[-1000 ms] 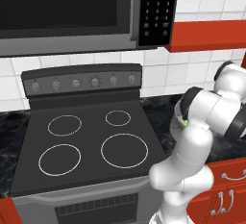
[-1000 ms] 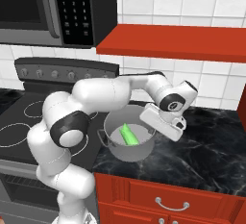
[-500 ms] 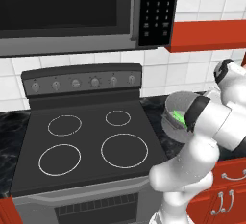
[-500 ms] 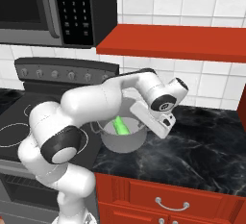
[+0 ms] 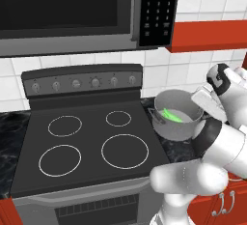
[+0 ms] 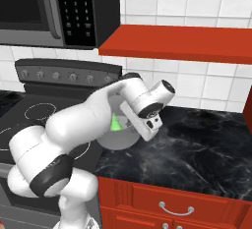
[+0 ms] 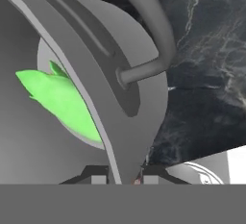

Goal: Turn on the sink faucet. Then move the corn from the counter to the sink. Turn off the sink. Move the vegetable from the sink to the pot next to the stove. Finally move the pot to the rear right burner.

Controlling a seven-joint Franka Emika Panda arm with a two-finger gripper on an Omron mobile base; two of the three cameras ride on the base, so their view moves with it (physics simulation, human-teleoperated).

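The grey pot (image 5: 177, 122) hangs tilted in the air at the stove's right edge, over the seam between stove and counter. Green corn (image 5: 171, 115) lies inside it. My gripper (image 5: 198, 104) is shut on the pot's right rim. From the right base view the pot (image 6: 117, 138) shows partly behind my arm, with the corn (image 6: 116, 123) inside and the gripper (image 6: 131, 126) at its rim. In the hand view the gripper (image 7: 120, 180) pinches the pot wall (image 7: 139, 93) just below a loop handle (image 7: 149, 35), with the corn (image 7: 62, 98) inside. The rear right burner (image 5: 118, 118) lies left of the pot. The sink and faucet are out of view.
The black stove top (image 5: 87, 171) has several ring burners and a knob panel (image 5: 82, 81) at the back. A microwave (image 5: 67, 11) hangs above it. A red shelf (image 6: 182, 43) overhangs the dark marble counter (image 6: 197, 144) to the right. Red cabinets (image 6: 162, 206) sit below.
The pot has risen off the counter and travelled left toward the stove in my shut gripper, with the corn still inside. My arm swung left with it.
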